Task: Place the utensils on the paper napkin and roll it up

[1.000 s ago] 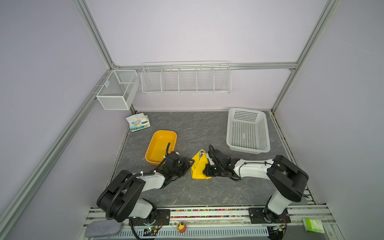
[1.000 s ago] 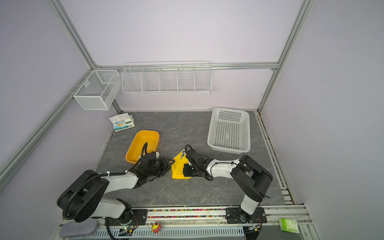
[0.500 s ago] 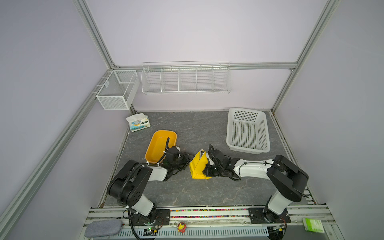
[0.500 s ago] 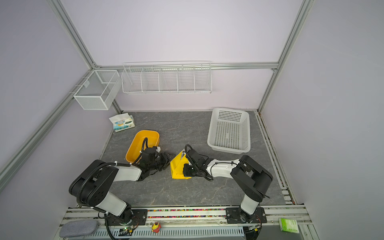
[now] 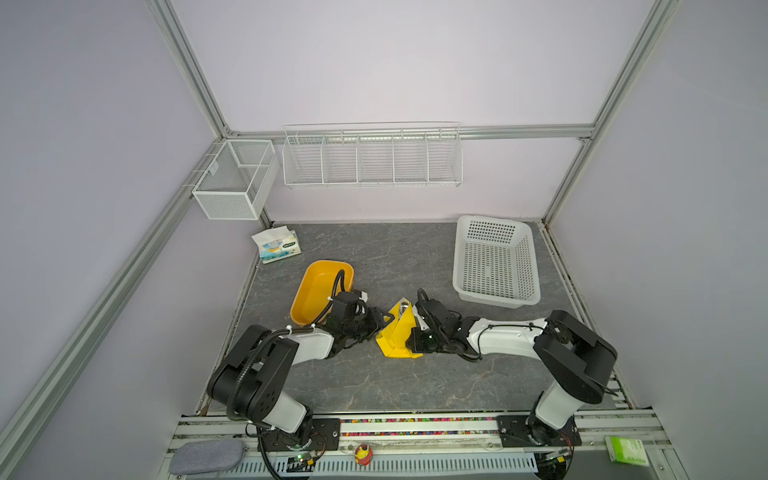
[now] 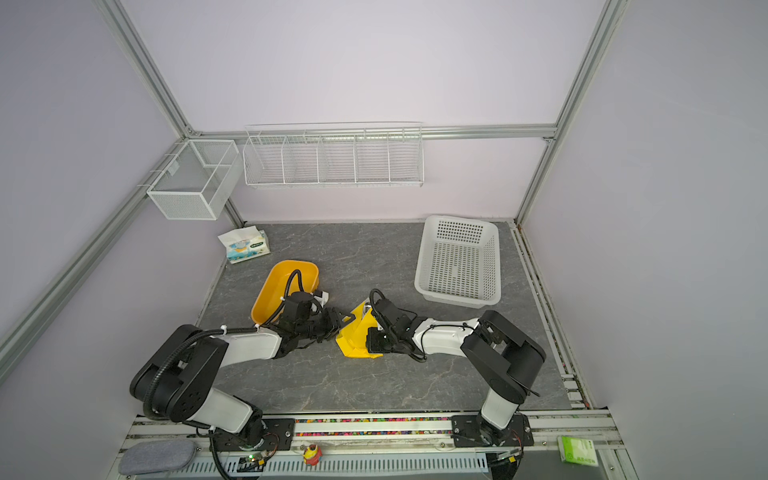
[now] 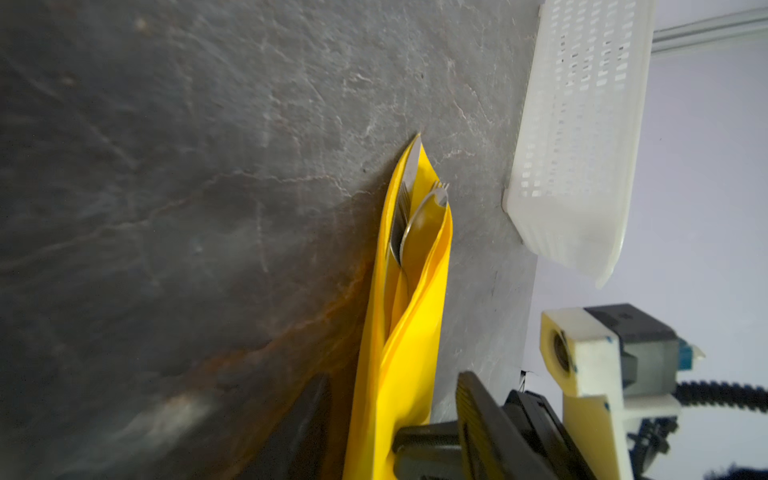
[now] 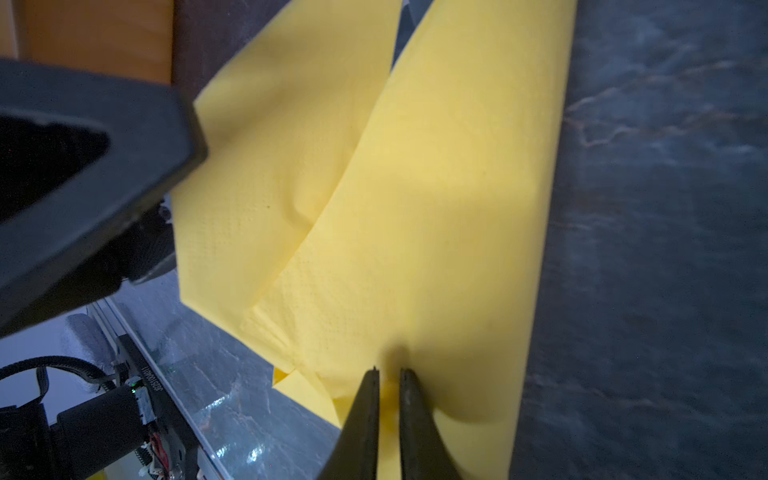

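The yellow paper napkin lies folded lengthwise on the dark table, between the two arms in both top views. The utensils sit inside its fold. In the left wrist view the fork and a second silver piece show at the napkin's open far end. My left gripper is at the napkin's left edge, open, and the raised fold stands between its fingers. My right gripper is shut on the napkin's near right end.
An orange-yellow tray lies just behind the left arm. A white slotted basket stands at the back right and a tissue pack at the back left. Wire racks hang on the back wall.
My left gripper has moved right to the napkin's edge and its jaws have narrowed. The right gripper has kept its hold and has not moved.
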You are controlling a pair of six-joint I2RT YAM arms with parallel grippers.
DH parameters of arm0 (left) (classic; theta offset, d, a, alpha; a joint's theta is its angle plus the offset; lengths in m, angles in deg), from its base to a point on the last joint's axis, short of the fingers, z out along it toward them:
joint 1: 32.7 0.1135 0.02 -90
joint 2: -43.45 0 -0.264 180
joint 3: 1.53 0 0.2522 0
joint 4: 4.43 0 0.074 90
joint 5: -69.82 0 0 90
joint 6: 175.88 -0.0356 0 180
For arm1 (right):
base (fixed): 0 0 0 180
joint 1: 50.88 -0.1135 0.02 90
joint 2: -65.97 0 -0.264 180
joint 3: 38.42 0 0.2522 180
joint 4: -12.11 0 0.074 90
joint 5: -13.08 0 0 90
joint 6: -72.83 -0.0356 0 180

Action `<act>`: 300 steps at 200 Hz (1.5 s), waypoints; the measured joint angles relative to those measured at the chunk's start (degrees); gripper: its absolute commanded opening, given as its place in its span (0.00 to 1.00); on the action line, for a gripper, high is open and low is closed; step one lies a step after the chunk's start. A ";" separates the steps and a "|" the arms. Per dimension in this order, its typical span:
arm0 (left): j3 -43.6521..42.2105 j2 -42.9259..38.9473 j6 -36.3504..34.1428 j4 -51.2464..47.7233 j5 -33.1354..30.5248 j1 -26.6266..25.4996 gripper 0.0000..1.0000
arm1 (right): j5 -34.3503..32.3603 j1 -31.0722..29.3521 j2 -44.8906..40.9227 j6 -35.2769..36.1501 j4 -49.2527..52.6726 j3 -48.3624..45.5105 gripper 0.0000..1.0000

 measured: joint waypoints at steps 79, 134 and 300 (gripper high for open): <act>1.42 -3.54 -5.40 -6.78 4.07 0.00 0.46 | 0.00 0.00 0.00 0.00 0.28 0.13 0.14; -4.52 -6.08 -1.55 -4.35 4.61 0.00 0.47 | 0.00 0.00 0.00 0.00 0.59 0.24 0.14; -11.54 -18.71 6.32 0.24 -3.43 -4.09 0.53 | 0.00 -0.13 0.00 0.00 0.59 0.28 0.14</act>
